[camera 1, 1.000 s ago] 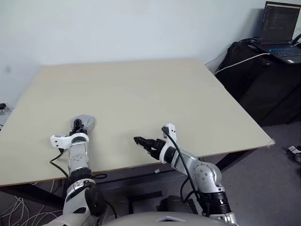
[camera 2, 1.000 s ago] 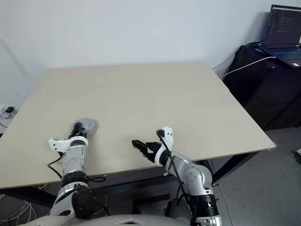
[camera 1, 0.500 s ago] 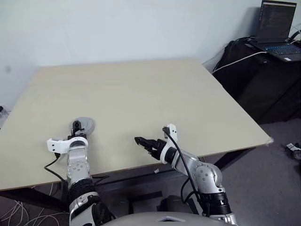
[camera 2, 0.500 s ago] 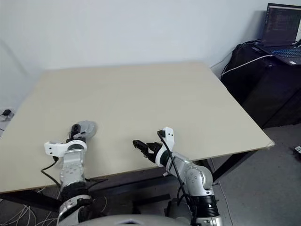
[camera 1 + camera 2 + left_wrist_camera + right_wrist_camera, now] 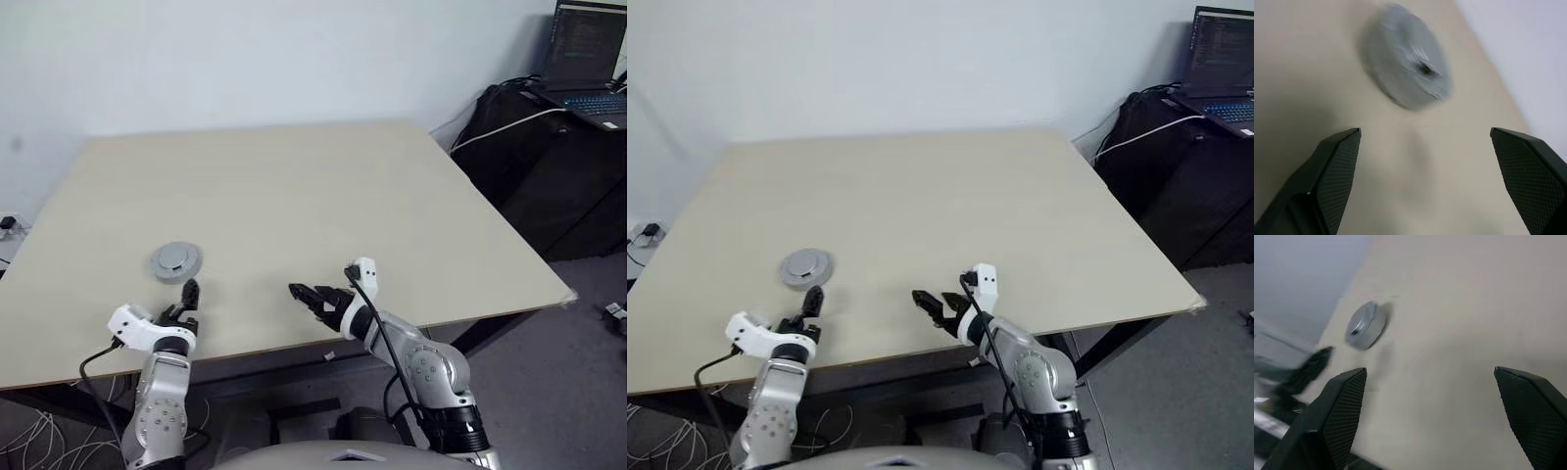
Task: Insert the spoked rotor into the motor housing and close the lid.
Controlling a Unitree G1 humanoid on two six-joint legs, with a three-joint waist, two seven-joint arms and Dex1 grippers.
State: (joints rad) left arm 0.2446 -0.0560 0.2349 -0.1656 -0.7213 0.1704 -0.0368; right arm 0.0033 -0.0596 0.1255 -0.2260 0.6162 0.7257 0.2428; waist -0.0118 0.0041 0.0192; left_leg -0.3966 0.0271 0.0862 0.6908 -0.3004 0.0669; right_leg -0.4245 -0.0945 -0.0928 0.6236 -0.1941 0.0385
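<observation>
The round grey lid [image 5: 175,261] lies flat on the tan table [image 5: 294,186], at the lower left of the head view, with nothing touching it. The left gripper [image 5: 188,297] sits just below it (near the table's front edge), fingers spread wide and holding nothing. The right gripper [image 5: 306,295] is at the lower middle, also spread wide and holding nothing.

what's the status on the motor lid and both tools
Left tool open, empty. Right tool open, empty. Round grey metal lid seated flat on beige table, untouched. Nothing in the way.
</observation>
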